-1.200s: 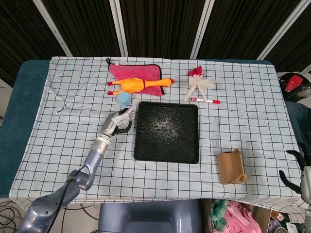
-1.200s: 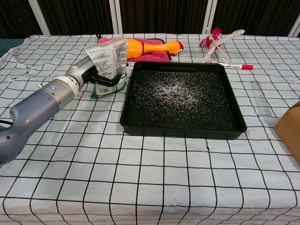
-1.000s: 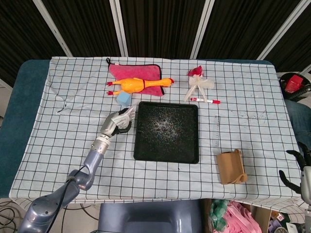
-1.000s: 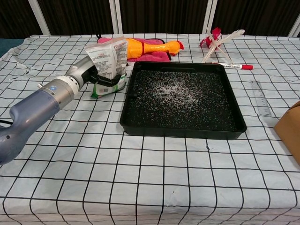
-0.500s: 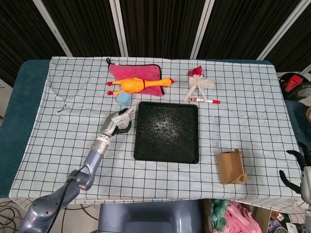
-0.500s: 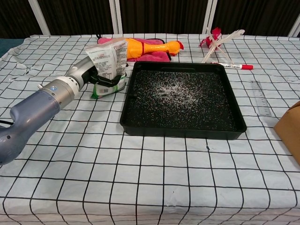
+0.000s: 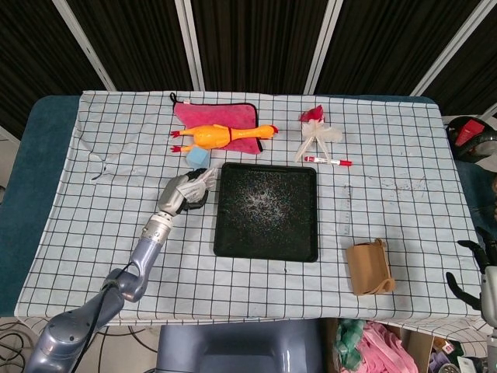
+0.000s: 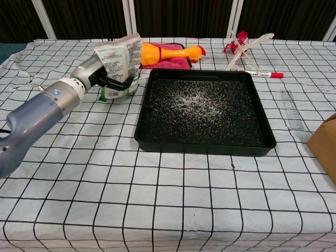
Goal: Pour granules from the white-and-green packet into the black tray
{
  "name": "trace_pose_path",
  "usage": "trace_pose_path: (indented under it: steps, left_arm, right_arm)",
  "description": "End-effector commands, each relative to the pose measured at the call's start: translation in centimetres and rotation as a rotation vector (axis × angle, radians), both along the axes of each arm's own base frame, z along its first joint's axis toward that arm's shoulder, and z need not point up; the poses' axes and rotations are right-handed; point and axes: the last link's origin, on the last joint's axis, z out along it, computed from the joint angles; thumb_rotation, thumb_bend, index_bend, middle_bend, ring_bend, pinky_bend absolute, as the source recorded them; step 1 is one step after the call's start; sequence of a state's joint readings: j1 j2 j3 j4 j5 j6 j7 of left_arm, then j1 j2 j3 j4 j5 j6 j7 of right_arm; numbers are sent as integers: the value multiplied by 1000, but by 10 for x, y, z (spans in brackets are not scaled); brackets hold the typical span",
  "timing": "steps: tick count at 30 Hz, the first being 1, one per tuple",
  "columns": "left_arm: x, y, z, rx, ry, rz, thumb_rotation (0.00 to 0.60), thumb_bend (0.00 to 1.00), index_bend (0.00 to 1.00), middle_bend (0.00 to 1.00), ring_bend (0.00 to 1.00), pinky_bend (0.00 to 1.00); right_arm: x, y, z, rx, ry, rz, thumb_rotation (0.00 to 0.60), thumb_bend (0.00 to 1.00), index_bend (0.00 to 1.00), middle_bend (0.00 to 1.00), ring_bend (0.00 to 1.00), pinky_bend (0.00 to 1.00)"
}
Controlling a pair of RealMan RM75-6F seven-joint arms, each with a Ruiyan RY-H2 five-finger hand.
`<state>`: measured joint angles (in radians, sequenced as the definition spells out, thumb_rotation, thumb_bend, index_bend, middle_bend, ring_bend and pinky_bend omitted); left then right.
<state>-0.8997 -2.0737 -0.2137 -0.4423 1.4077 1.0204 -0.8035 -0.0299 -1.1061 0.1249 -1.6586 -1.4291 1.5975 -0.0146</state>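
The white-and-green packet (image 8: 119,62) stands upright just left of the black tray (image 8: 157,139), and my left hand (image 8: 100,75) grips it from the left side. In the head view the packet (image 7: 200,183) and left hand (image 7: 177,193) show beside the tray's (image 7: 225,245) upper left corner. White granules (image 8: 197,100) lie scattered over the tray floor. My right hand (image 7: 475,273) hangs off the table's right edge, fingers apart, holding nothing.
A yellow rubber chicken (image 7: 225,135) lies on a pink cloth (image 7: 217,114) behind the packet, with a blue block (image 7: 198,159) near it. A red pen (image 7: 330,162) and a white-and-red bundle (image 7: 317,132) sit behind the tray. A brown paper bag (image 7: 368,267) stands front right.
My left hand has lifted the packet slightly and moved it a little back and left, away from the tray's corner. The right hand has not moved.
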Motion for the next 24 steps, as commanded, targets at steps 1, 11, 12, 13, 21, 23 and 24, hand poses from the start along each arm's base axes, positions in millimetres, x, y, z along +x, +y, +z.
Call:
trace_pose_path:
  steps: [1,11,12,13,21,23,24]
  left_arm:
    - [5,3,13,35,25,-48,600,566,307,380,310,430]
    - [48,22,54,63,173,-184,600,589,342,434,310,438]
    - [53,22,57,59,202,-201,600,589,342,436,314,438]
    - [59,23,59,49,230,-215,600,589,344,439,319,438]
    - [105,32,70,-37,449,-306,600,594,363,452,328,438]
    - [114,34,69,-54,490,-324,600,595,365,451,328,439]
    - [118,34,69,-67,503,-329,600,595,365,451,328,438]
  right_arm:
    - [0,0,0,-2,-4,-2,600,245,299,86,145,291]
    - [-1,0,-1,-2,-24,-8,600,246,299,86,145,292]
    - [-1,0,-1,-2,-26,-9,600,246,299,86,145,292]
    - [-1,0,0,-3,-28,-11,600,246,299,86,144,292]
    - [-2,-1,0,-11,-41,-24,600,246,299,86,145,291]
    - [-3,-1,0,-10,-40,-26,600,246,299,86,145,291]
    - [-3,-1,0,-10,-41,-28,600,246,299,86,145,291]
